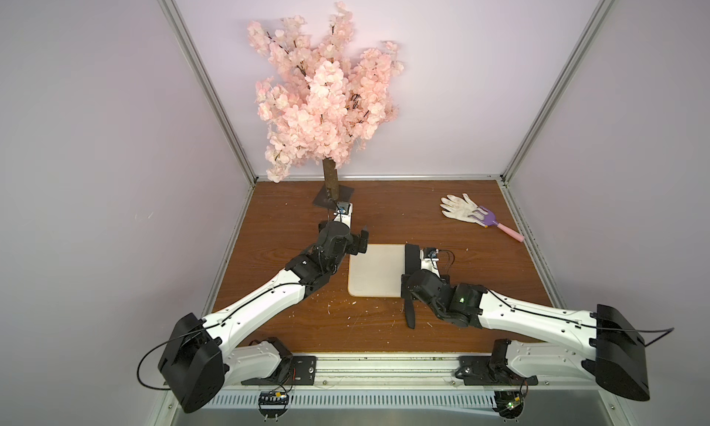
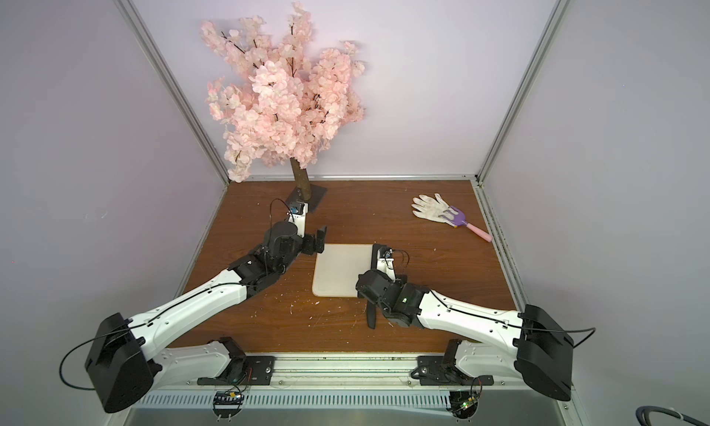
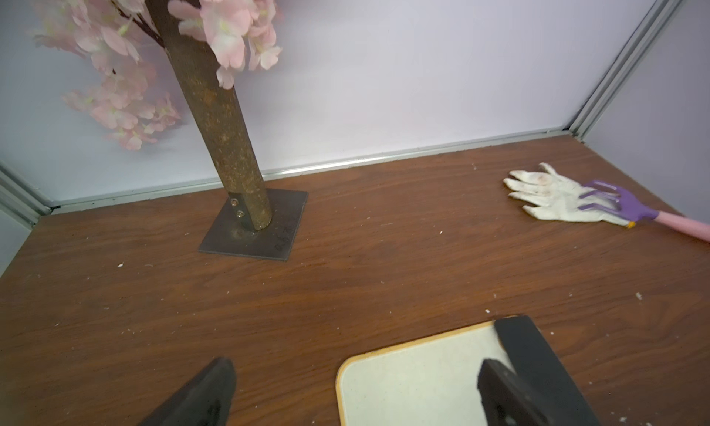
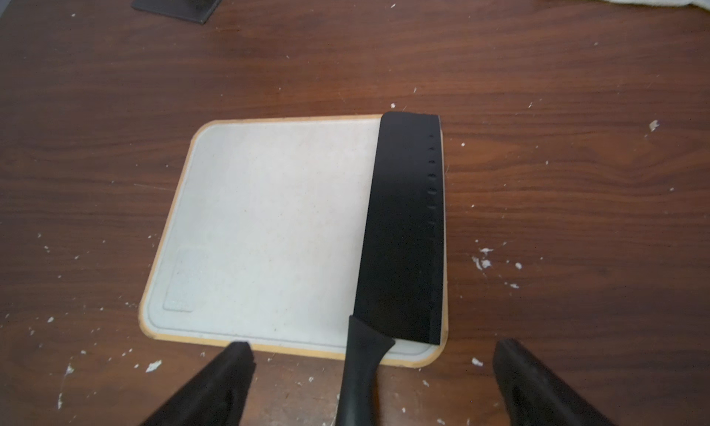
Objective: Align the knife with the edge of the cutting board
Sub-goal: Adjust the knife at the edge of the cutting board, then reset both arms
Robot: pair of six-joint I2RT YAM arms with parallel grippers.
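Black knife (image 4: 403, 228) lies along cutting board (image 4: 269, 232) right edge, task looks done; right gripper (image 4: 372, 346) fingers (image 4: 230, 366) spread wide, empty; left gripper (image 3: 357, 364) likewise.

From up here I see the cutting board (image 2: 338, 270) flat in the middle of the table (image 2: 442, 274). The knife (image 2: 371, 318) lies along its right edge: blade end dark at the far right corner, handle poking past the near edge, my right gripper (image 2: 372, 299) hanging over the stretch between. My left gripper (image 2: 317, 241) hovers at the board's far left corner, jaws apart, while at the back stand a pink blossom tree (image 2: 284, 97) and, well to its right, a white glove (image 2: 428, 209) with a toy rake (image 2: 465, 222) overlapping it.
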